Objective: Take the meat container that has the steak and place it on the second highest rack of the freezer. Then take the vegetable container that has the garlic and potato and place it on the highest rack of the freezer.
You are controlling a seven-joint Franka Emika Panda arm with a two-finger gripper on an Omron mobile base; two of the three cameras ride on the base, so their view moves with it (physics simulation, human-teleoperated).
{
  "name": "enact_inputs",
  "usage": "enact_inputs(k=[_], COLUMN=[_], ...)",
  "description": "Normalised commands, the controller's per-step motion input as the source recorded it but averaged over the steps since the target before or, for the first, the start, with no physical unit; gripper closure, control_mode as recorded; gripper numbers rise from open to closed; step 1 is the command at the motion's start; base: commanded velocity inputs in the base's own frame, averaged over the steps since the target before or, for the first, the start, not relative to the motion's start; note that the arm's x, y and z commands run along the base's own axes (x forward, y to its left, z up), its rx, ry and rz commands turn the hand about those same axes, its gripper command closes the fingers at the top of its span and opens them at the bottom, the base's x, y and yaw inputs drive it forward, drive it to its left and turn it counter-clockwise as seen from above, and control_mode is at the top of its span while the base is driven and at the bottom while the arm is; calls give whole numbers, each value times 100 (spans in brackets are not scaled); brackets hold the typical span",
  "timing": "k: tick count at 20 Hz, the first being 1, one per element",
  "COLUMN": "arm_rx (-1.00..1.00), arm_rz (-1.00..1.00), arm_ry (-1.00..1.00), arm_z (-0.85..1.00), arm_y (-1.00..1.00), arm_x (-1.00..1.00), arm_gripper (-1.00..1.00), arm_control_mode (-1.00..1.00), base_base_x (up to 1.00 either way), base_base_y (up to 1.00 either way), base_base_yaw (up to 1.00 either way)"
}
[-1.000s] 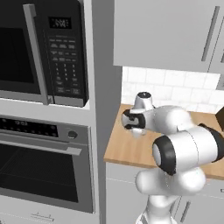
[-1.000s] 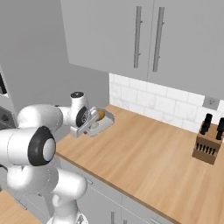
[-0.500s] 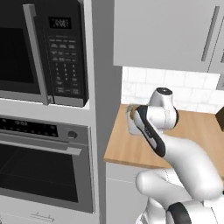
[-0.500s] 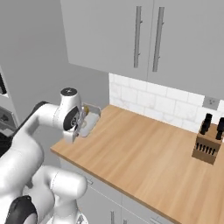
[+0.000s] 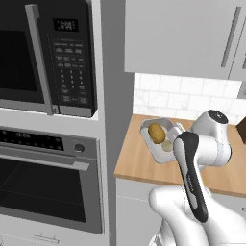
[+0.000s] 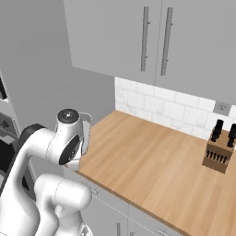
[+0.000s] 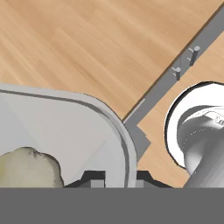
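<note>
— So, how did the claw [image 7: 115, 177] stand at that moment?

— Its two dark fingertips [image 7: 94, 177] were pressed almost together, one on each side of the rim of the vegetable container [image 7: 65, 127]. It was pinching the wall of this tray.

— And the tray itself, how did it look?

— It was a light grey tray with rounded corners. In the left base view the container [image 5: 158, 137] was tilted, its open side toward the camera, above the left end of the wooden counter [image 5: 139, 166], beside the tall oven column [image 5: 57, 115]. The potato [image 5: 156, 132], golden-brown and round, lay in it, and the garlic [image 5: 167, 146], small and pale, was just below the potato.

— Was the garlic seen from the hand too?

— A pale lump showed low in the tray; I cannot tell which of the two it was.

— Anything else on the counter?

— A knife block [image 6: 217, 154], well apart, near the tiled wall [image 6: 156, 108].
</note>
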Motion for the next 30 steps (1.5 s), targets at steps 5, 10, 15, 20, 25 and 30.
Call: enact_inputs(k=[5,10,15,20,25,30], arm_rx=[0,-4,-3,0,0,0], arm_rz=[-3,-13,-8,0,0,0], arm_ry=[0,0,0,0,0,0], arm_z=[0,-26,-25,0,0,0], arm_y=[-4,0,0,0,0,0], arm_x=[-37,-6,-1,0,0,0], arm_gripper=[100,100,100,100,100,100], arm_control_mode=[-100,-100,100,100,100,100], base_base_x=[0,0,-7,-82,-58,-40], base_base_y=[0,0,0,10,80,90], base_base_yaw=[0,0,0,3,15,18])
